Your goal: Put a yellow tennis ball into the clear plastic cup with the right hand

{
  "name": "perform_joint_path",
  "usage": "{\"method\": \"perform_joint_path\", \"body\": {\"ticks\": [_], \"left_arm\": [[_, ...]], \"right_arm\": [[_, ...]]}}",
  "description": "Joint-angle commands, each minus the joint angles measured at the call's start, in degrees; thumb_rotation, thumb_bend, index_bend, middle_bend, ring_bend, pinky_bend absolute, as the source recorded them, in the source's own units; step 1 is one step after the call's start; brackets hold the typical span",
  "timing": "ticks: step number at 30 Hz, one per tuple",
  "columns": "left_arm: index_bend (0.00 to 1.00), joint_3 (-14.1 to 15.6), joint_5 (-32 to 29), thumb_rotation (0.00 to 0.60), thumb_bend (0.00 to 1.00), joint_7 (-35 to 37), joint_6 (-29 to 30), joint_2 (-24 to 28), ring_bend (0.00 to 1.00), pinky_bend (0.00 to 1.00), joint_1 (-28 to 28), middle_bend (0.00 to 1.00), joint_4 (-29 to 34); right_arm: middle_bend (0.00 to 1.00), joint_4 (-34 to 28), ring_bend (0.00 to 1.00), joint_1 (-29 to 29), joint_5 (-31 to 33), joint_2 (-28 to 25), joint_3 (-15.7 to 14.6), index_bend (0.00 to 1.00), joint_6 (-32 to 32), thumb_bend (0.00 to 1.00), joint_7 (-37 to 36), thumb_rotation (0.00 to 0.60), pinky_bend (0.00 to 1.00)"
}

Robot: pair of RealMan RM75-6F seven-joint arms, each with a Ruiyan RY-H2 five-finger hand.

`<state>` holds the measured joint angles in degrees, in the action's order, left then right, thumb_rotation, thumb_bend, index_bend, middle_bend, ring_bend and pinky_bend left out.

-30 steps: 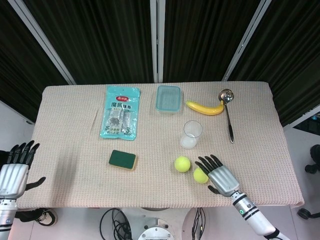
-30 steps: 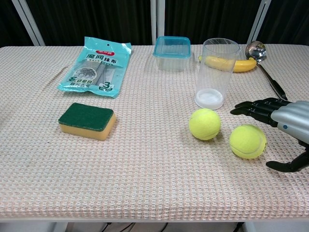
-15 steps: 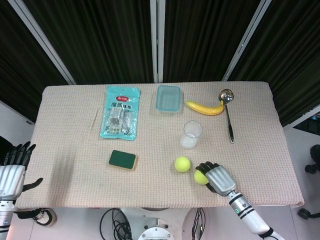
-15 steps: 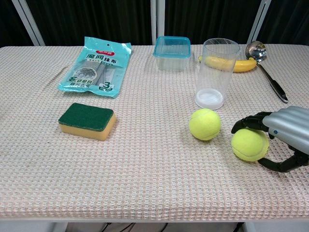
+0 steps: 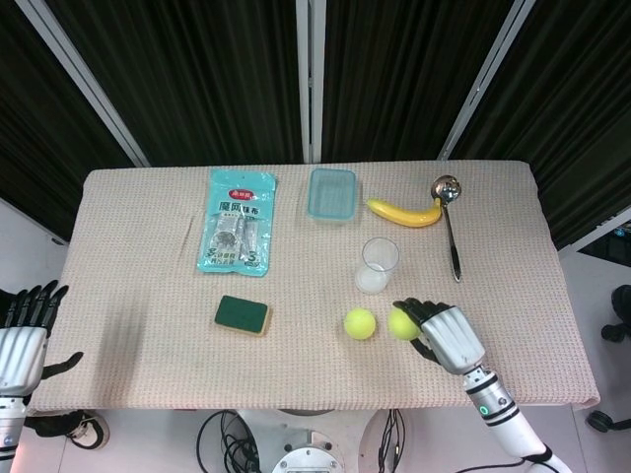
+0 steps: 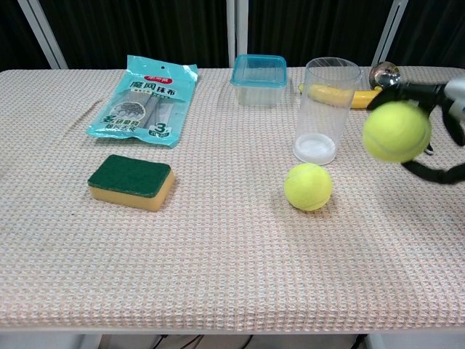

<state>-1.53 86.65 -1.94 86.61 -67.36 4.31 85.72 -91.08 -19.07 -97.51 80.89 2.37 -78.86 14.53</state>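
The right hand (image 5: 449,336) grips one yellow tennis ball (image 6: 396,131), fingers wrapped around it, holding it clear of the table (image 5: 138,296) just to the right of the clear plastic cup (image 6: 328,109) (about level with the cup's lower half in the chest view). The second tennis ball (image 6: 308,187) lies on the table in front of the cup, near it. The cup stands upright with the banana (image 5: 404,212) behind it. The left hand (image 5: 24,333), well left of the cup at the table's edge, holds nothing, fingers spread.
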Motion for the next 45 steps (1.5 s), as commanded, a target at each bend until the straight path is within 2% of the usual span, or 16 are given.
{"method": "perform_joint_path", "body": {"ticks": [1,7,14,20,25,29,31,33,38,42,45], "left_arm": [[0.00,0.0,0.1,0.600,0.00,-0.1,0.1,0.0,0.00,0.00,0.0,0.00,0.1],[0.00,0.0,0.3,0.600,0.00,-0.1,0.4,0.2,0.00,0.00,-0.2,0.00,0.3],[0.00,0.1,0.5,0.600,0.00,0.3,0.9,0.2,0.00,0.00,-0.5,0.00,0.1],[0.00,0.3,1.0,0.600,0.00,-0.1,1.0,0.3,0.00,0.00,-0.6,0.00,0.1],[0.00,0.4,1.5,0.600,0.00,0.4,1.8,0.4,0.00,0.00,-0.9,0.00,0.1],[0.00,0.5,1.3,0.600,0.00,0.7,1.3,0.2,0.00,0.00,-0.9,0.00,-0.3],[0.00,0.4,1.1,0.600,0.00,1.0,1.1,0.1,0.00,0.00,-0.8,0.00,-0.6],[0.00,0.4,0.9,0.600,0.00,1.1,0.9,0.0,0.00,0.00,-0.8,0.00,-0.8],[0.00,0.2,0.7,0.600,0.00,1.4,0.7,0.1,0.00,0.00,-0.7,0.00,-0.8],[0.00,0.1,0.6,0.600,0.00,1.4,0.6,0.1,0.00,0.00,-0.6,0.00,-0.8],[0.00,0.0,0.4,0.600,0.00,1.5,0.4,0.1,0.00,0.00,-0.6,0.00,-0.9]], "right_arm": [[0.49,-3.0,0.48,-1.1,-0.2,-2.4,4.6,0.65,-2.3,0.36,2.1,0.600,0.68],[0.48,-5.7,0.48,-5.1,6.4,-3.5,10.9,0.65,2.2,0.37,7.3,0.600,0.68],[0.47,-6.0,0.48,-10.2,15.9,-3.3,14.2,0.64,10.9,0.39,11.2,0.600,0.65],[0.45,-3.3,0.47,-13.8,20.3,-0.1,14.4,0.60,15.1,0.37,12.3,0.600,0.60],[0.38,-2.4,0.32,-14.8,21.0,1.2,13.7,0.47,14.7,0.35,13.2,0.600,0.49],[0.23,-2.8,0.14,-15.1,22.1,1.0,13.3,0.27,15.0,0.30,13.5,0.600,0.35],[0.12,-3.7,0.04,-15.4,23.1,0.2,13.1,0.11,15.9,0.22,13.0,0.600,0.21],[0.05,-4.3,0.00,-15.6,23.5,-0.3,13.2,0.03,16.2,0.18,12.2,0.600,0.11],[0.00,-4.1,0.00,-16.0,22.0,-0.7,12.7,0.00,15.4,0.16,10.3,0.600,0.03],[0.00,-3.8,0.00,-15.7,19.0,-0.9,12.0,0.00,13.2,0.15,8.6,0.600,0.01],[0.01,-4.4,0.00,-15.2,14.2,-1.3,10.7,0.00,10.4,0.15,5.6,0.600,0.01]]}}
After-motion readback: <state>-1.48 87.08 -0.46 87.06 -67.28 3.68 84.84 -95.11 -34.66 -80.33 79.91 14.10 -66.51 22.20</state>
